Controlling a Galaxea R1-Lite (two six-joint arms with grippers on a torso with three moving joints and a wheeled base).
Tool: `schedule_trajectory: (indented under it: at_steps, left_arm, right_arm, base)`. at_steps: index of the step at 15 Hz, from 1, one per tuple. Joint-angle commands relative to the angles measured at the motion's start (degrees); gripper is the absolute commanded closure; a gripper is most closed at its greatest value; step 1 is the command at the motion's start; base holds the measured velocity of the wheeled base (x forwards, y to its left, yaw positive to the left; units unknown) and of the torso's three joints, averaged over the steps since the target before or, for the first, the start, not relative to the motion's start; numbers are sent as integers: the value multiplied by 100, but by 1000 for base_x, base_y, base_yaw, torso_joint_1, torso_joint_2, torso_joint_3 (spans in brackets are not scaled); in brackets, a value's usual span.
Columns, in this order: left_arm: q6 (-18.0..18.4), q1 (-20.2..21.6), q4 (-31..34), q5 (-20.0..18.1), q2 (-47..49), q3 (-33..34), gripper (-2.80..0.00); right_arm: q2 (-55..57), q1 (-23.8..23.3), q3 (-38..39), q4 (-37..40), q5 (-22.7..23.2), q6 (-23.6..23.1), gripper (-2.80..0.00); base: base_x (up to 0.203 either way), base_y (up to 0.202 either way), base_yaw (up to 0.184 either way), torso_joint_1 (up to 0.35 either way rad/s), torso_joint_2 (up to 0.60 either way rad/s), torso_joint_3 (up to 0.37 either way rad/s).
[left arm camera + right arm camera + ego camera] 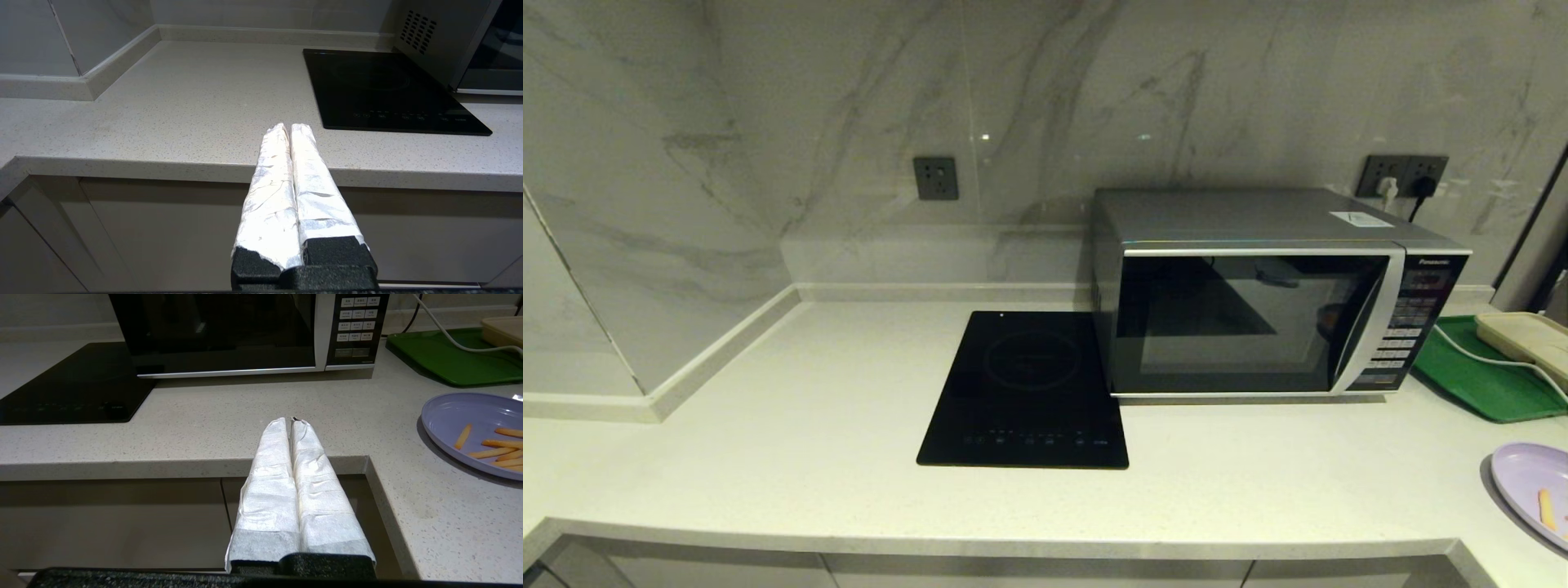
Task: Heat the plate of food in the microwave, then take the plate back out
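Worktop (809, 425), microwave (1258, 318) door closed at back right. Plate of food (470, 416) on worktop's right edge, in front of green tray (441, 355), nearer right claw (291, 424), lying to its right. Both claws clenched, empty; left claw (288, 130) far from plate.

lavender plate of food (470, 416) flat on counter, silver microwave (1258, 302) door closed
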Motion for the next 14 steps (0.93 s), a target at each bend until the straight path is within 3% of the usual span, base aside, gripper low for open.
schedule_trajectory:
  at_steps: [1, 14]
  left_arm:
    - [-3, 2, 0, 3, 0, 1, 0]
    - [-3, 2, 0, 3, 0, 1, 0]
  right_arm:
    - [9, 2, 0, -4, -2, 11, 0]
    - [9, 2, 0, -4, -2, 29, 0]
  base:
    - [0, 0, 0, 0, 0, 0]
    - [0, 0, 0, 0, 0, 0]
